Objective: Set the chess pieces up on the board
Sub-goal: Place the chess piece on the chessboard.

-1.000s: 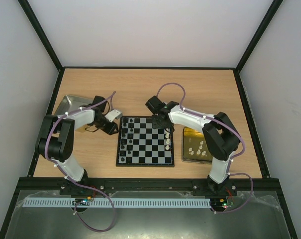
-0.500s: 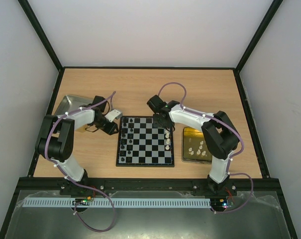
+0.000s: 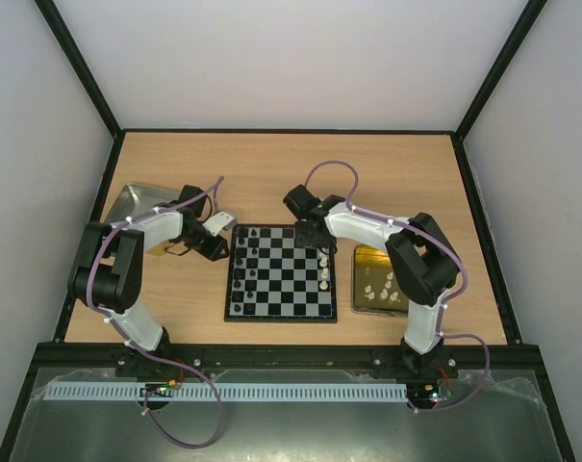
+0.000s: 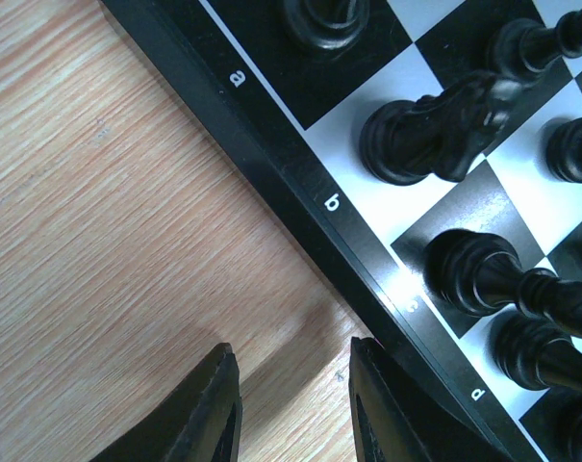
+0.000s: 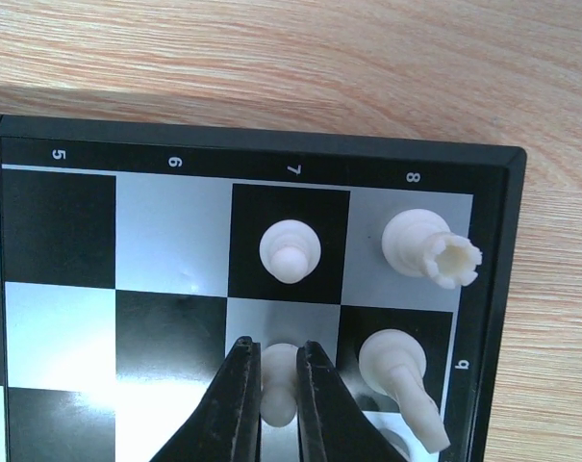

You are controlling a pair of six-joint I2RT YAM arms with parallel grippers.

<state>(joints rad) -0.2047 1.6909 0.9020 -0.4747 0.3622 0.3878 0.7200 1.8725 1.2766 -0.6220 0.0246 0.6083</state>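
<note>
Right fingers (image 5: 231, 409) pinching white pawn (image 5: 279, 377), left fingers (image 4: 212, 409) parted beside board (image 4: 271, 144)

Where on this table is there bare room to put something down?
The far strip of table beyond the board is bare, as are the board's middle squares. Crowded: black pieces on its left, white pieces on its right, the gold tray beside it.

Left fingers (image 4: 209, 404) partly open; right fingers (image 5: 235, 404) nearly together; both arms forward, wrists inward.
</note>
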